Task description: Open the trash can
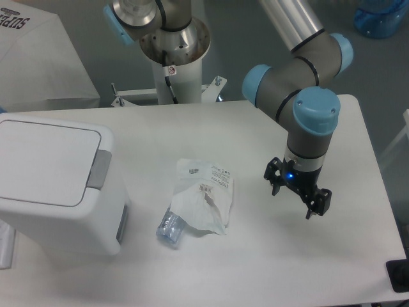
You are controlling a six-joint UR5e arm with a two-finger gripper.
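The trash can (51,185) is a large white boxy bin standing at the table's left side. Its flat lid (45,160) lies closed, with a grey latch tab (99,169) on the right edge. My gripper (299,192) hangs over the right part of the table, far to the right of the bin and touching nothing. It points down toward the table, and its black fingers are spread wide open.
A small white plastic packet (204,201) with a clear blue-tinted end lies mid-table between the bin and the gripper. The robot base (176,57) stands at the table's back edge. A white box (32,57) sits behind at the left, a blue bottle (383,16) at the far right.
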